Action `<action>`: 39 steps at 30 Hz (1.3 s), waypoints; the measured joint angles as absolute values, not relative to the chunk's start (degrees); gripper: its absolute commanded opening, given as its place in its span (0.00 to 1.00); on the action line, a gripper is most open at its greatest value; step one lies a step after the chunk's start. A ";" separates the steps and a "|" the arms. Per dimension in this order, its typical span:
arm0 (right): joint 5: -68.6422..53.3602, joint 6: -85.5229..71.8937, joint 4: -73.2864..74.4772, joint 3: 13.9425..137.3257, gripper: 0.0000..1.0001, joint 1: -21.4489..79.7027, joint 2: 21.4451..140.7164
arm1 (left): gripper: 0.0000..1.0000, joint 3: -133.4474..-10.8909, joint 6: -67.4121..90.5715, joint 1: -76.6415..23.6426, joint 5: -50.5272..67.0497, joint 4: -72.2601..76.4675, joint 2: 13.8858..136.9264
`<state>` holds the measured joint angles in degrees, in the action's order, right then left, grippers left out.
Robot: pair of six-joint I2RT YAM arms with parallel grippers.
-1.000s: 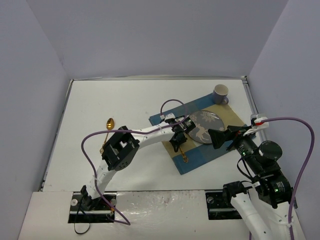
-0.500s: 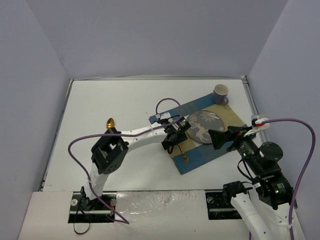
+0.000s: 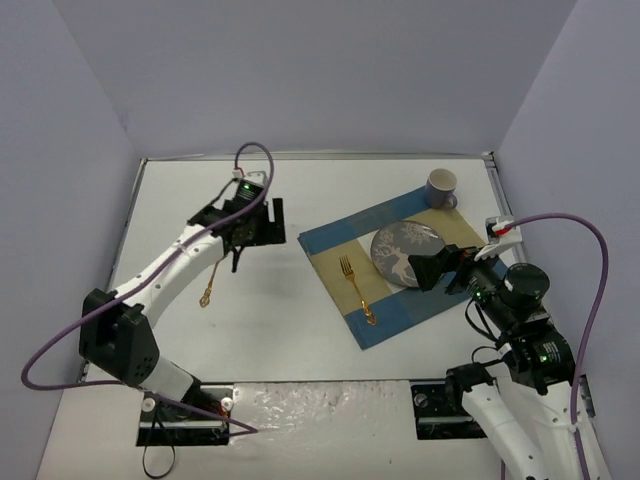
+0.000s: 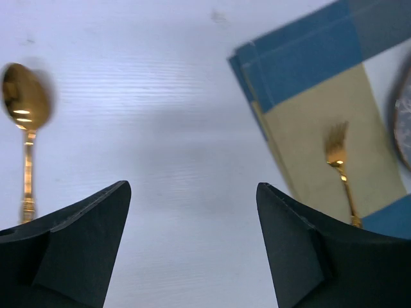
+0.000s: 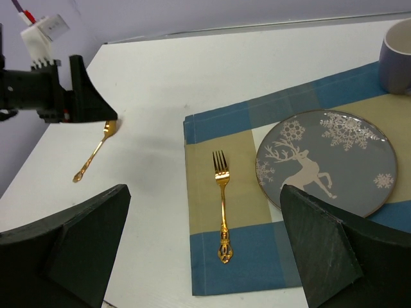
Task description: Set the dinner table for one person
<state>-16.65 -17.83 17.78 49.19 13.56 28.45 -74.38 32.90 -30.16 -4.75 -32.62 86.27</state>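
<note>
1. The left gripper (image 3: 258, 225) has withdrawn from the checked placemat (image 3: 322, 240) and swung left. It now hovers over the bare dinner table (image 3: 330, 190), jaws apart and empty.
2. The gold fork (image 3: 355, 288) lies released on the placemat, just left of the reindeer plate (image 3: 405, 252).
3. The right gripper (image 3: 435, 268) holds nothing, jaws wide apart.
4. Fork placement appears complete. The gold spoon (image 4: 26, 128), left of the placemat, is the likely next pick.

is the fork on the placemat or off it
On it: the fork lies flat on the placemat, on its beige band beside the plate.
</note>
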 measured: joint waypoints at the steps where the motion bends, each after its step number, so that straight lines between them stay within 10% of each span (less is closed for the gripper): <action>1: -16.99 -17.69 17.80 49.19 1.00 13.56 28.96 | 0.75 -73.95 29.95 -27.38 -3.47 -32.62 85.44; 18: -22.58 -14.30 16.51 49.17 1.00 13.56 33.38 | 0.66 -71.64 -0.68 9.10 35.17 -25.16 101.13; 39: -24.38 -12.78 15.44 48.57 1.00 13.56 33.90 | 0.50 -74.93 -4.18 12.03 42.99 -24.31 111.93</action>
